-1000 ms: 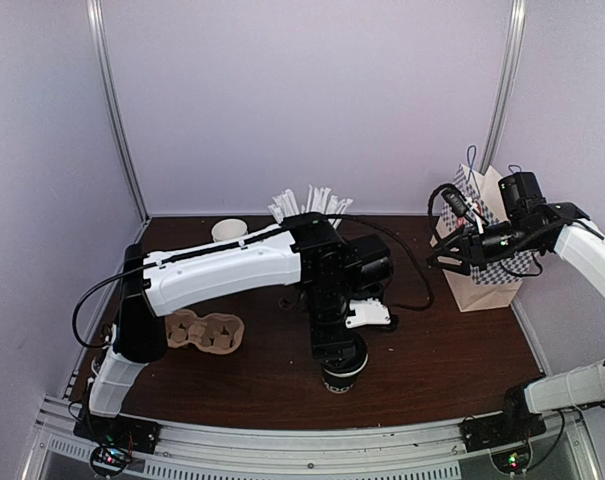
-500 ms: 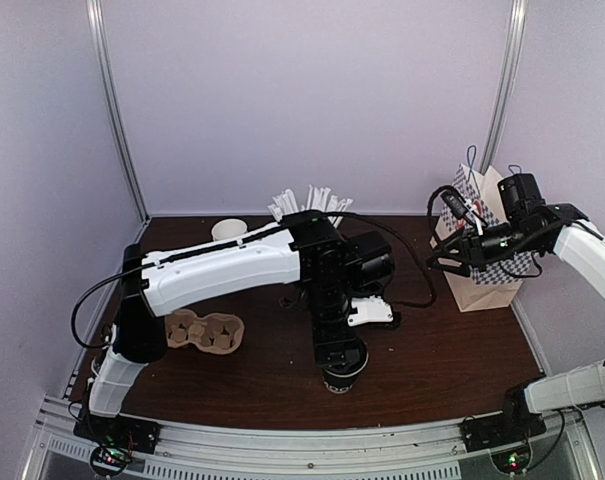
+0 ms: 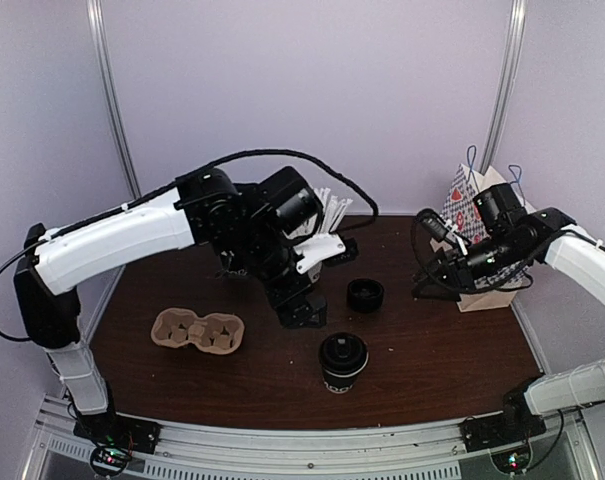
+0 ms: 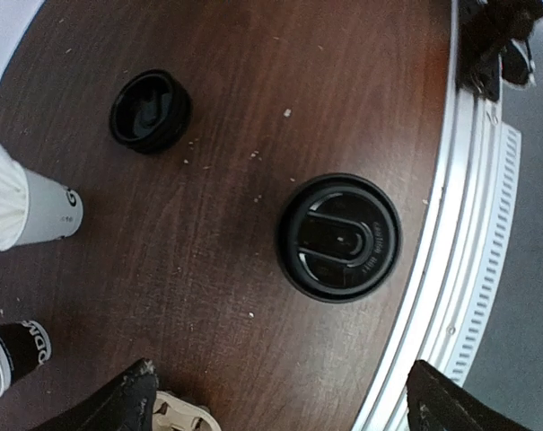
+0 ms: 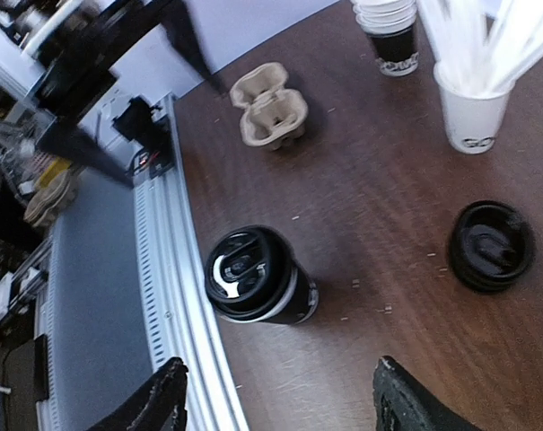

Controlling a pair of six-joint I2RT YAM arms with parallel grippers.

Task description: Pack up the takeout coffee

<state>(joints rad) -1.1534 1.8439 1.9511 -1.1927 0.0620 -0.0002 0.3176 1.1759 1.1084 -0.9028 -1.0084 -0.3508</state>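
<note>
Behind the right claw [image 3: 429,283], spread wide and empty: paper bag [image 3: 464,205]. Left of the left claw [image 3: 300,312], also wide and empty: cup carrier [image 3: 198,331]. Toward the arm bases from that claw, untouched and upright: lidded coffee cup [image 3: 343,362]. Right of that claw: loose lid [image 3: 365,294].

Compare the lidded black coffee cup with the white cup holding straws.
The takeout coffee is black; the straw cup is white. The takeout coffee wears a black lid; the straw cup is open and holds straws. Both stand upright on the table.
</note>
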